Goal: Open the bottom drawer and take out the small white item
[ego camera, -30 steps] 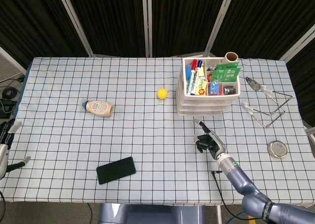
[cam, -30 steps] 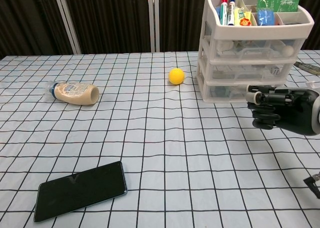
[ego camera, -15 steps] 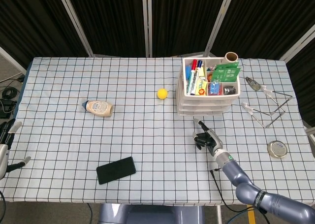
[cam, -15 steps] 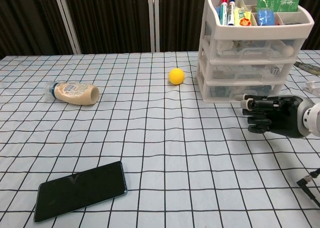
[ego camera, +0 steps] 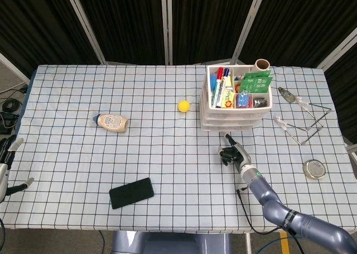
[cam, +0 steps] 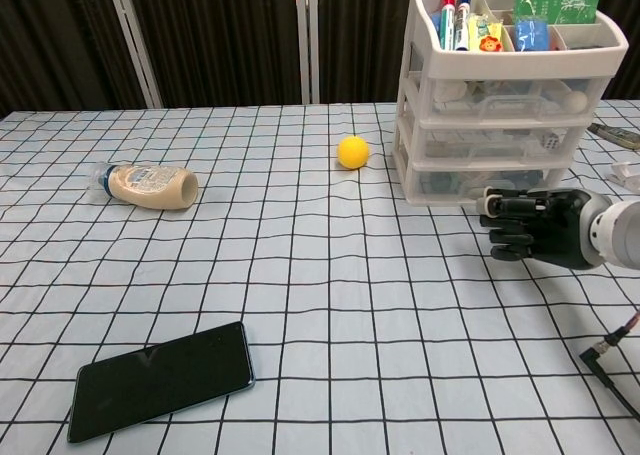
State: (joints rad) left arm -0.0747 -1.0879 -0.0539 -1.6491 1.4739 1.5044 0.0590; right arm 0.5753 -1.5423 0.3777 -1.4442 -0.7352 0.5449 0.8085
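Note:
A white translucent drawer unit (ego camera: 233, 110) (cam: 505, 105) stands at the back right, with pens and packets in its top tray. Its bottom drawer (cam: 470, 182) is closed, and what lies inside shows only as blurred shapes. My right hand (ego camera: 230, 153) (cam: 528, 226) hovers just in front of that drawer, a little to its right, with its fingers (cam: 500, 207) pointing left and nothing in them. It does not touch the drawer. At the far left edge of the head view my left hand (ego camera: 6, 166) shows with its fingers apart, empty.
A yellow ball (ego camera: 183, 105) (cam: 352, 152) lies left of the drawers. Further left are a toppled bottle (ego camera: 111, 121) (cam: 148, 185) and a black phone (ego camera: 131, 192) (cam: 160, 380) near the front edge. A wire stand (ego camera: 307, 123) and a round tin (ego camera: 314, 168) sit at the right.
My right hand has moved forward and slightly left, closer to the front of the bottom drawer. The left hand and the other things have stayed put.

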